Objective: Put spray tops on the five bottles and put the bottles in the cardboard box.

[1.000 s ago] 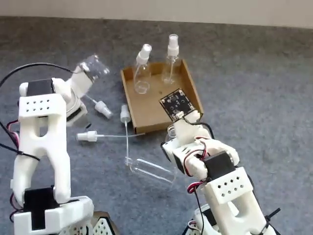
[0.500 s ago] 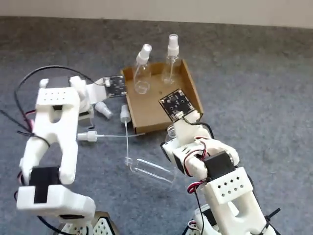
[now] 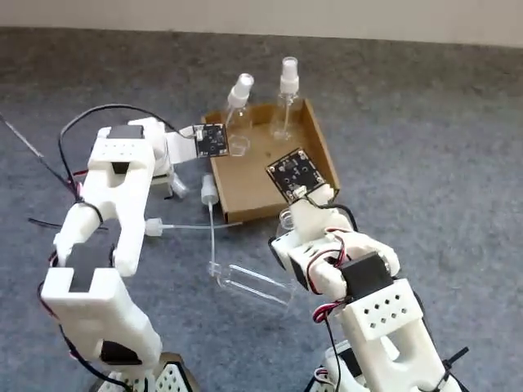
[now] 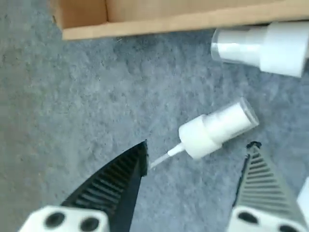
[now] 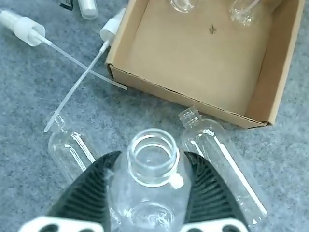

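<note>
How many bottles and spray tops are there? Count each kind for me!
Bottles with spray tops on: 2
Bottles without tops: 3
Loose spray tops: 3
Cardboard box: 1
Total: 9

I see a speckled grey surface [image 3: 425,122]. The cardboard box [image 3: 249,186] is plain tan-brown. The spray top [image 4: 217,128] by my left gripper [image 4: 198,145] is white, with a pale translucent tube. The bottle [image 5: 153,186] in the right gripper [image 5: 153,164] is clear and colourless. Both sets of jaws are black and ridged, on white arm bodies.
</note>
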